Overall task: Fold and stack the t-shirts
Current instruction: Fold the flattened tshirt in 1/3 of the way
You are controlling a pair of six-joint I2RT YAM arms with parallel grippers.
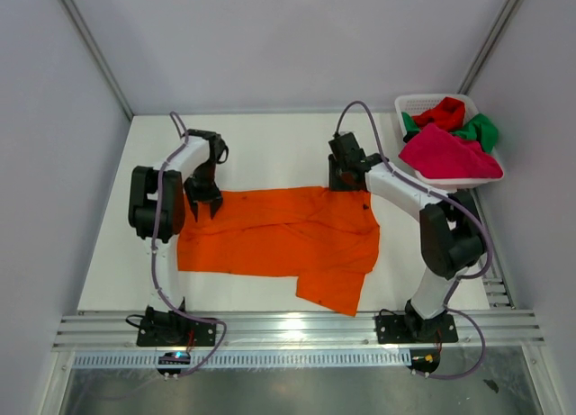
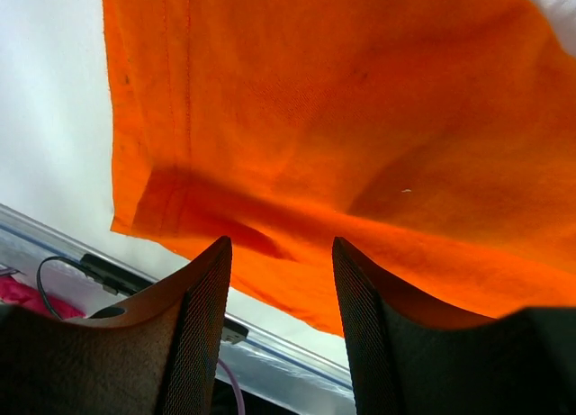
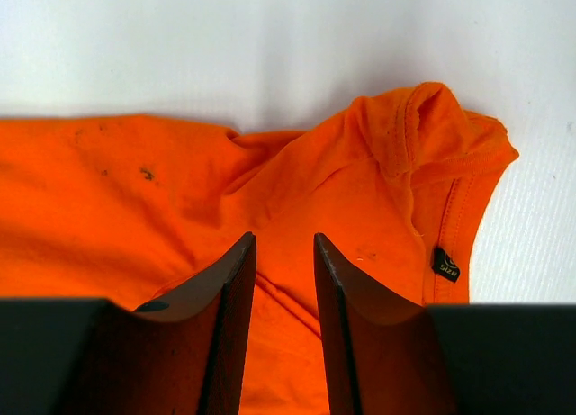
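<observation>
We see the orange t-shirt (image 1: 279, 239) spread flat, left of the basket (image 1: 416, 98). It's soft and limp, so we'd pinch its far corners. Left gripper (image 1: 203, 206) and right gripper (image 1: 345, 181) hover there, jaws apart, holding nothing.
</observation>
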